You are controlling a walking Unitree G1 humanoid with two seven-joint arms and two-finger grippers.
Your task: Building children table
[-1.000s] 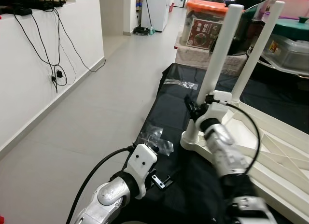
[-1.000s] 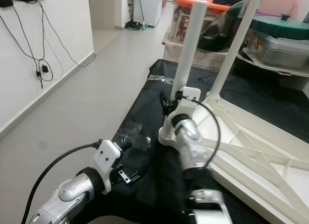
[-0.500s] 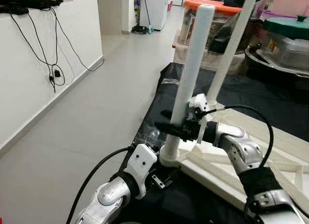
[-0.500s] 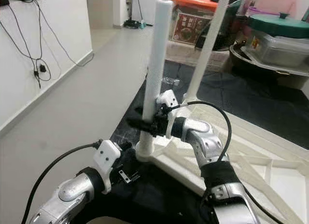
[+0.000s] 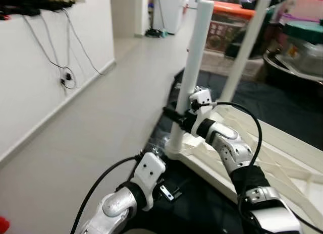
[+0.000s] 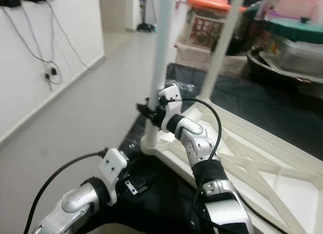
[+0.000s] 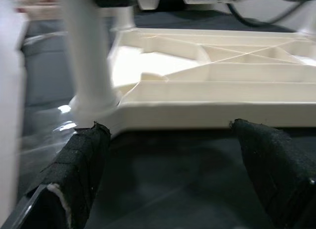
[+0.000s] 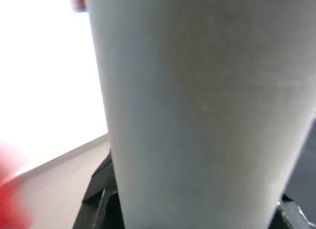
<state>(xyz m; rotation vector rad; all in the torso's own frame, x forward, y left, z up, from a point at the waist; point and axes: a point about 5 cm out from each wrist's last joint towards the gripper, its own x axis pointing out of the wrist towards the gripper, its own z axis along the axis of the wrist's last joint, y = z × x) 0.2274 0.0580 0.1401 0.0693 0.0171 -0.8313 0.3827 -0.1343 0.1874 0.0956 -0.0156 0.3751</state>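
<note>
Lying upside down on a black sheet (image 5: 282, 100) spread over a work table, the white plastic table top (image 5: 272, 153) shows its ribbed underside, crossed by diagonal braces. Two white round legs stand upright from its corners: the near leg (image 5: 191, 67) at the corner closest to the robot, the far leg (image 5: 244, 47) behind it.

The right gripper (image 5: 177, 115) is at the near leg, low on the shaft above its socket, black fingers clasped around it. The left gripper (image 7: 168, 160) hangs low over the black sheet, just short of the table top's edge.

The left wrist view gives the left gripper's fingers (image 7: 81, 162) spread wide, nothing between them, with the table edge and the near leg's base beyond. The right wrist view shows the near leg's pale surface pressed close to the lens. The head views add storage bins (image 5: 298, 40) behind the table and cables (image 5: 63, 75) on the white wall.
</note>
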